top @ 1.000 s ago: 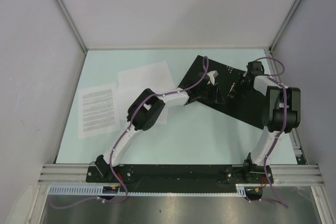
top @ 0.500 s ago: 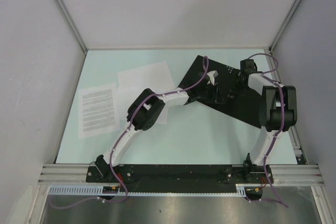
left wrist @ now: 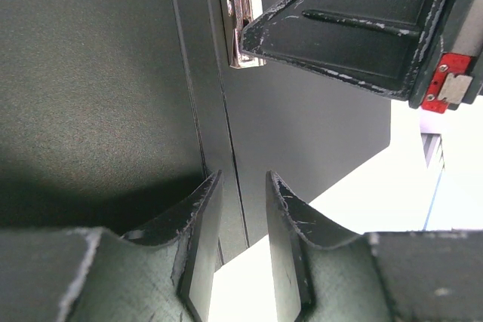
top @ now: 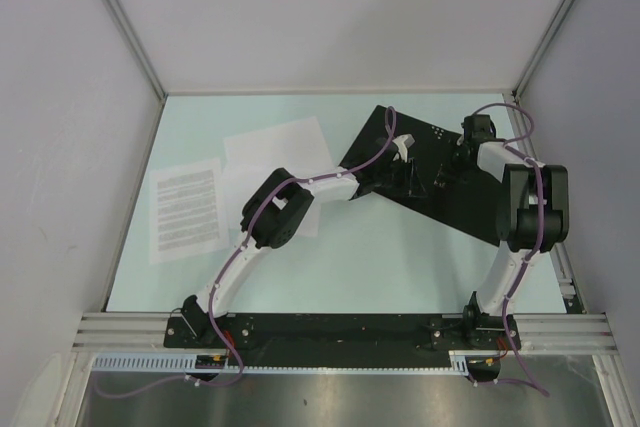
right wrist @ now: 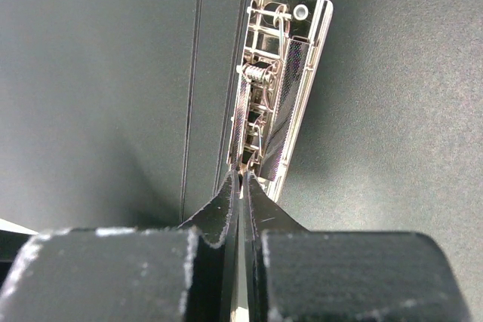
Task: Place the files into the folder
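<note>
The folder (top: 470,202) lies open at the right of the table, black inside facing up, with a metal clip (right wrist: 275,88) beside its spine. My right gripper (right wrist: 241,175) is shut, its tips at the near end of that clip. My left gripper (left wrist: 243,179) hovers open over the spine crease, nothing between its fingers. In the left wrist view the right gripper (left wrist: 253,35) touches the clip (left wrist: 240,13). The files lie to the left on the table: a text-covered sheet (top: 186,209), a blank sheet (top: 275,142), and another blank one (top: 235,187) partly under the left arm.
White walls enclose the table on the left, back and right. The right arm (top: 530,207) stands close to the right wall. The left arm (top: 290,212) stretches across the table's middle toward the folder. The pale table surface (top: 380,257) shows in front of the folder.
The right wrist has shifted slightly by the clip, first left and then back a little. The left arm, folder and sheets have not moved.
</note>
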### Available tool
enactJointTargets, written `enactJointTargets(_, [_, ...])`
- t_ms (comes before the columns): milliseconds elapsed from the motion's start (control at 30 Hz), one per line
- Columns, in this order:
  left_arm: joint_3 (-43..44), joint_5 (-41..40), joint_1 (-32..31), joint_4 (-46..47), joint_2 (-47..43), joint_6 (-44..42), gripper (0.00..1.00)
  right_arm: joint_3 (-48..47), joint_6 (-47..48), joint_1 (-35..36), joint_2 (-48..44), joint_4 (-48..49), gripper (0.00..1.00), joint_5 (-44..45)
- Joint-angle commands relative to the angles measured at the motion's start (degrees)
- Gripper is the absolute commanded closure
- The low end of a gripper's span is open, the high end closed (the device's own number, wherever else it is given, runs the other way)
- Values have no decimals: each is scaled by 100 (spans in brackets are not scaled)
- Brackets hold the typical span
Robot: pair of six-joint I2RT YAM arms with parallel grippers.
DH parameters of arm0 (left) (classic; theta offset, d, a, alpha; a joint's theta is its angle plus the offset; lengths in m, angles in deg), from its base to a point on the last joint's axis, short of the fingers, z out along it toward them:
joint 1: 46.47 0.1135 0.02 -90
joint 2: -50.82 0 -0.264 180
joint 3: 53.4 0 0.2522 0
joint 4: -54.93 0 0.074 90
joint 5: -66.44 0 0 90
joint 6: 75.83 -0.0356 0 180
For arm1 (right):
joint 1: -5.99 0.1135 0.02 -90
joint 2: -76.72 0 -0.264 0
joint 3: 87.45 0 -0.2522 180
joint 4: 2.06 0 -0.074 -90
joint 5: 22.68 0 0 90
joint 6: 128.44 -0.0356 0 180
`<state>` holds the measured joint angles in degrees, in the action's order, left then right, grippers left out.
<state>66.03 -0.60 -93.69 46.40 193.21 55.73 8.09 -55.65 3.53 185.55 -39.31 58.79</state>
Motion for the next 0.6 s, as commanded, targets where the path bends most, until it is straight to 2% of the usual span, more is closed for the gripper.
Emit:
enactJointTargets(0, [-222, -213, 82, -576, -53, -184, 63, 205, 394, -334, 112, -456, 100, 529])
enactJointTargets(333, [-301, -160, 82, -541, -115, -166, 63, 205, -123, -554, -29, 116, 100, -1218])
enactJointTargets(433, [-362, -143, 73, -348, -159, -157, 63, 197, -387, -607, -73, 327, 89, -1658])
enactJointTargets(467, [-363, -134, 81, -339, -167, -157, 63, 197, -440, -607, -73, 431, 80, -1721])
enactJointTargets(567, [-398, -125, 82, -304, -176, -140, 63, 170, -607, -607, -29, 442, 72, -1871])
